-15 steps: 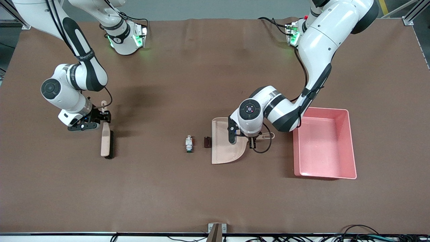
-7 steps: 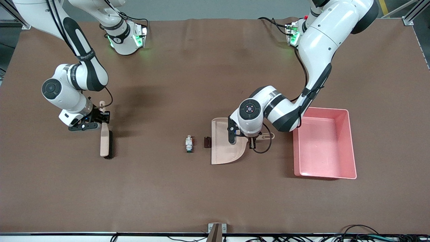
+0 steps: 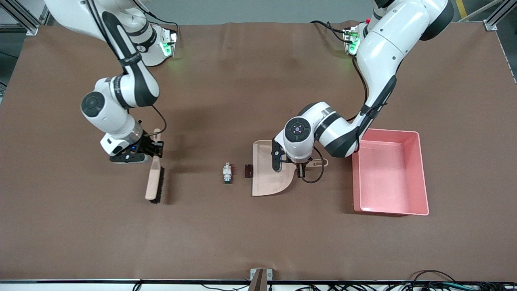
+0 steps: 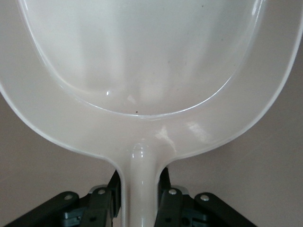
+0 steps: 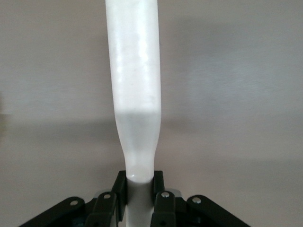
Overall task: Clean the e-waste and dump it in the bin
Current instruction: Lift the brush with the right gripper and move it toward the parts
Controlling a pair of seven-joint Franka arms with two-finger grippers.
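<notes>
Pink, the bin (image 3: 389,173) lies toward the left arm's end of the desk. Beside it, the left gripper (image 3: 301,171) clamps the dustpan (image 3: 268,176) handle. The right gripper (image 3: 155,147) pinches the brush (image 3: 154,184) handle. Both e-waste bits, white component (image 3: 228,173) and dark cylinder (image 3: 248,171), lie just beside the dustpan's open edge.

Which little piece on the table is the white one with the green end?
Find the big pink bin, then the beige dustpan beside it. Just off the dustpan's open edge lies a dark cylinder, and next along is the white component. It alone is white, green-tipped.
</notes>
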